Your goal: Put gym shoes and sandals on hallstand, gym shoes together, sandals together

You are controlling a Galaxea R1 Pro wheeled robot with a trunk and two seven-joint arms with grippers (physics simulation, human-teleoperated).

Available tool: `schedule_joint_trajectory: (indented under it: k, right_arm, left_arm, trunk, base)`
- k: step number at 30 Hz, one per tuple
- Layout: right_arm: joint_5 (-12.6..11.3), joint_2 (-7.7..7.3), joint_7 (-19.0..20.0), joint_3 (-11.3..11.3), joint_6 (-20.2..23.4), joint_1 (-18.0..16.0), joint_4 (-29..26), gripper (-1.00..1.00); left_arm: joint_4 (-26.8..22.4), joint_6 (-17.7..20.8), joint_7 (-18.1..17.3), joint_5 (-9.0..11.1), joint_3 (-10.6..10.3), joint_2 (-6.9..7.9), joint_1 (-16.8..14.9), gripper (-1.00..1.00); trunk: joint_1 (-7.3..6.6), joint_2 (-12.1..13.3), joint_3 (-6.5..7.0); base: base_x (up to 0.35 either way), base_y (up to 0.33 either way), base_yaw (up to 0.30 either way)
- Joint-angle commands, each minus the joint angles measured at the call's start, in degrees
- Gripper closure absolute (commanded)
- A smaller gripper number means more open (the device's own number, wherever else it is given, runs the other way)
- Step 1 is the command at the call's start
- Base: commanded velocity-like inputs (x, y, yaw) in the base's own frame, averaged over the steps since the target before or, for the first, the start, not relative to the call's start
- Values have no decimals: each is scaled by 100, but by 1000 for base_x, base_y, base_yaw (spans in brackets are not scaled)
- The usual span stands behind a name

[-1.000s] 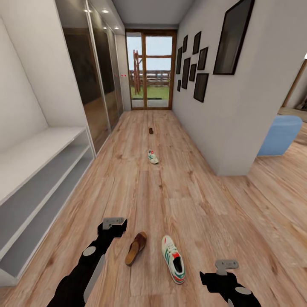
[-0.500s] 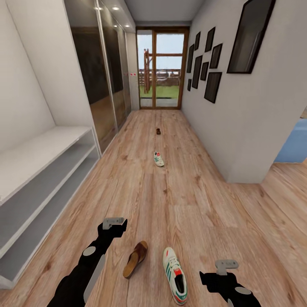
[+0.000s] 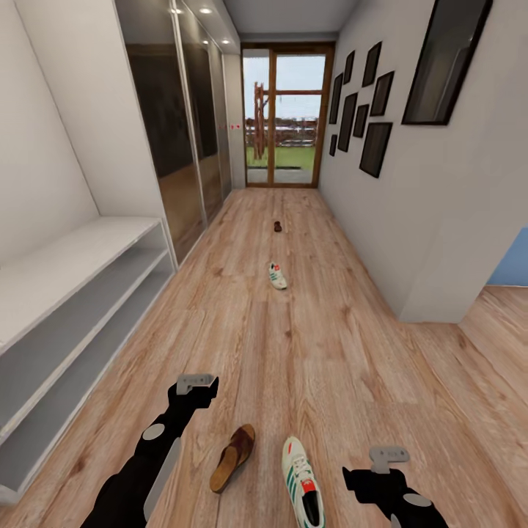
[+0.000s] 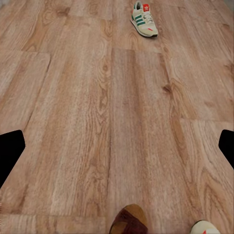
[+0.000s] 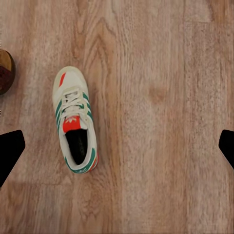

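On the corridor floor (image 3: 330, 367) just ahead of me lie one dark brown sandal (image 3: 233, 457) and, to its right, one white gym shoe (image 3: 303, 493) with green stripes. Farther down the corridor are the other gym shoe (image 3: 277, 276) and, beyond it, the other sandal (image 3: 278, 226). The white hallstand (image 3: 73, 293) stands along the left wall with bare shelves. My left gripper (image 3: 196, 383) hovers open left of the near sandal (image 4: 129, 222). My right gripper (image 3: 387, 456) is open right of the near gym shoe (image 5: 75, 126). Both hold nothing.
Dark mirrored wardrobe doors (image 3: 183, 125) follow the hallstand on the left. The right wall carries black picture frames (image 3: 374, 110) and ends at a corner (image 3: 433, 308), with a blue object (image 3: 513, 264) beyond. A glass door (image 3: 286, 117) closes the far end.
The whole picture has shifted, so the camera has moved: the corridor now sits farther right and the near sandal and gym shoe lie lower in view. Both arms keep their pose.
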Motion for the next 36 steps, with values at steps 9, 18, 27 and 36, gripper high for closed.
schedule_joint_trajectory:
  k: [9,18,27,36]
  right_arm:
    - [20,14,-14,24,22,-2,10,-100]
    - [20,15,-8,28,20,-2,12,-100]
    - [16,15,-15,28,20,-2,12,-100]
    - [11,15,-16,17,-191,-2,139,-100]
  left_arm:
    - [-8,33,4,58,3,0,-2,-100]
    - [-12,33,6,58,3,0,-2,-100]
    - [-14,33,0,57,3,0,-2,-100]
    - [-19,33,5,50,3,0,-2,-100]
  trunk:
    - [1,-2,-34]
    - [1,-2,-44]
    - [1,-2,-68]
    - [1,-2,-89]
  base:
    - [34,-17,96]
    - [2,-1,36]
    - [-1,1,119]
    - [-96,176,118]
